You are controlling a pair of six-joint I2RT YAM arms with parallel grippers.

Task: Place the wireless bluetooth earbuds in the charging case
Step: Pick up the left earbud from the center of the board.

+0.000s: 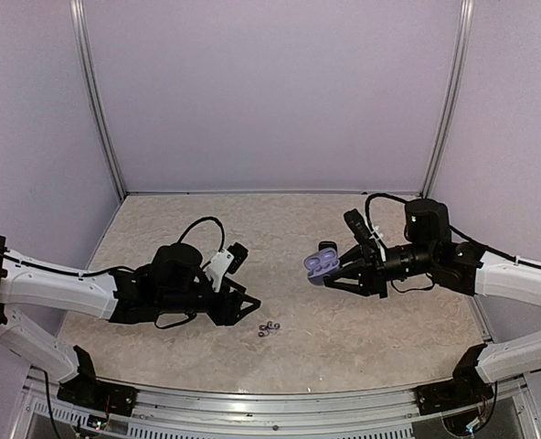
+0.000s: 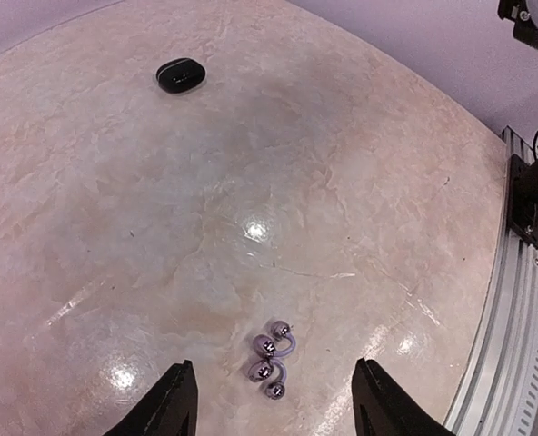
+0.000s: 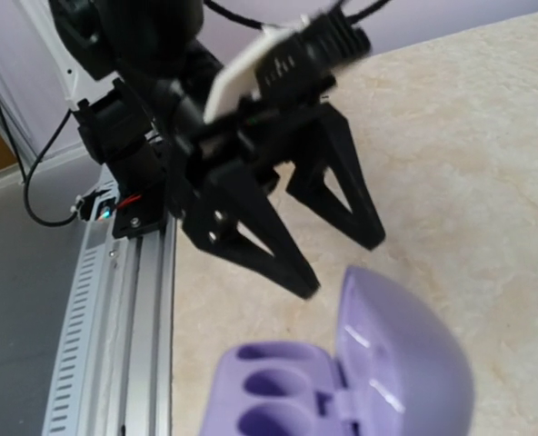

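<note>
While right gripper [image 1: 331, 274] clamps the charging case [image 1: 320, 265] open side up, left gripper [image 2: 273, 400] gapes near earbuds [image 2: 271, 357]

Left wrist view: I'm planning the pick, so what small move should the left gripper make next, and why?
Probably lower the left gripper onto the earbuds: its jaws are open and the buds lie on the table below, between them.

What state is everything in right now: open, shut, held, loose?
purple charging case: lid open, both wells empty.
earbuds: loose in a cluster on the table.
black oval case: shut, lying on the table.
left gripper: open, holding nothing.
right gripper: shut on the purple charging case.
</note>
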